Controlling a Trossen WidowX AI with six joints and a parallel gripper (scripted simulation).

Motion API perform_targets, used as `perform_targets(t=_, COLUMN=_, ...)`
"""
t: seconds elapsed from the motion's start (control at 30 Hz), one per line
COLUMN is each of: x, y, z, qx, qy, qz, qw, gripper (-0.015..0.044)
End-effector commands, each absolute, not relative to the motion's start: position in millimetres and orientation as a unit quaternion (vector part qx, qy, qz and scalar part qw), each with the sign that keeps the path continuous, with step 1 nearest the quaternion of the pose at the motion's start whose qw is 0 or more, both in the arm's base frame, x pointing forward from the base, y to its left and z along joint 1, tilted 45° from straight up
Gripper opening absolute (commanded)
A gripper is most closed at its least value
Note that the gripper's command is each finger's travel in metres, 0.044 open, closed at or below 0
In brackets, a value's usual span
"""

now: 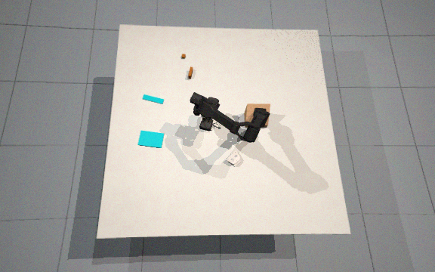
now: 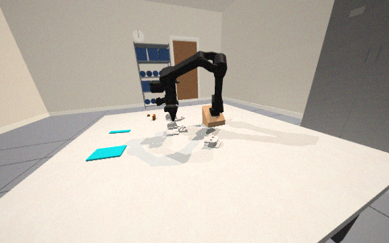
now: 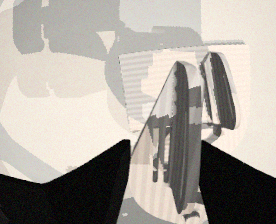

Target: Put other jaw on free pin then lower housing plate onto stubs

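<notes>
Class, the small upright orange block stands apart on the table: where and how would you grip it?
The small upright orange block is narrow and long seen from above. Probably best: come from above, gripper closing across its narrow width near mid-length.

From over here, the grey-white free jaw is gripped, its long tapered edge showing; the mounted jaw stands at its one o'clock over the pale base. From above, the white, dark-holed housing plate lies toward five o'clock, apart from them.
</notes>
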State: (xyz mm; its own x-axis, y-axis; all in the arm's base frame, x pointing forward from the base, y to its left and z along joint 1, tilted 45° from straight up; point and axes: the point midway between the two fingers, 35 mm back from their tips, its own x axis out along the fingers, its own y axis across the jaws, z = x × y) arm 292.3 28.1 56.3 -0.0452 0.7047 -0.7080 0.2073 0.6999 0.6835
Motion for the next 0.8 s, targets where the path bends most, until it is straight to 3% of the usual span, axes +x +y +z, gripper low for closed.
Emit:
perform_targets(t=0.0, x=292, y=28, z=56, qx=0.329, qy=0.694, qz=0.203, qw=0.607, gripper=0.0134)
perform_targets(t=0.77, x=292, y=48, z=36, qx=0.329, qy=0.694, qz=0.202, qw=0.607, gripper=0.0134)
